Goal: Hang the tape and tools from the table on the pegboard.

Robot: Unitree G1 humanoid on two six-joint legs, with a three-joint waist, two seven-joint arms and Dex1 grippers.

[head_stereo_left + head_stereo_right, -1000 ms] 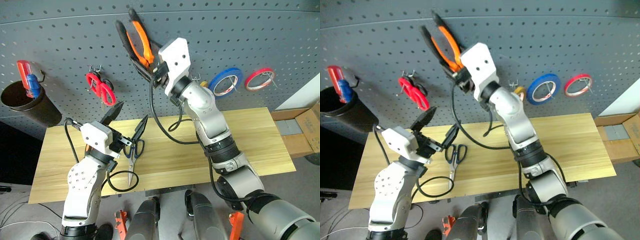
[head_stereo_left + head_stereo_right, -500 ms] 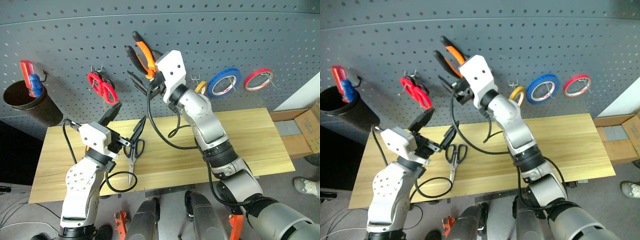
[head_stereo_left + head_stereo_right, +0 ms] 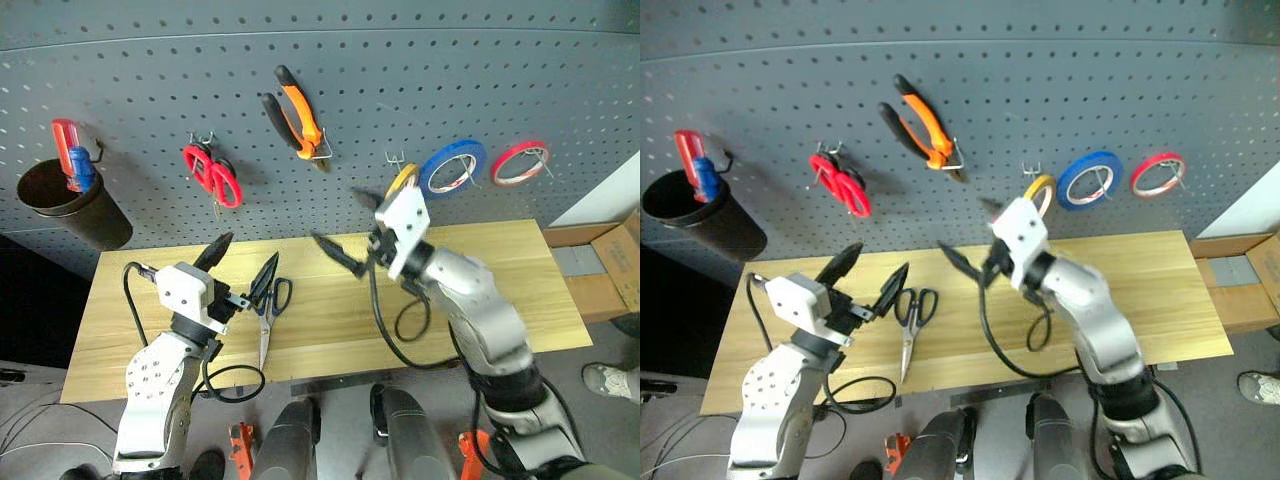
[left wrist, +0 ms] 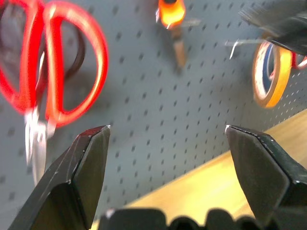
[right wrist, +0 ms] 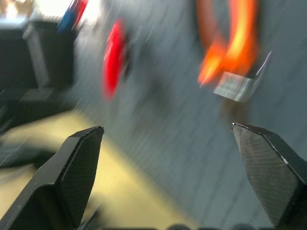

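pliers (image 3: 296,113) hung on pegboard (image 3: 420,70), scissors (image 3: 268,312) on table (image 3: 520,290)

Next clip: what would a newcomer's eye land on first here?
The orange-handled pliers hanging on the dark pegboard, above the robot's arms. Below them the right gripper hangs with jaws open and empty over the wooden table, where dark-handled scissors lie by the open left gripper.
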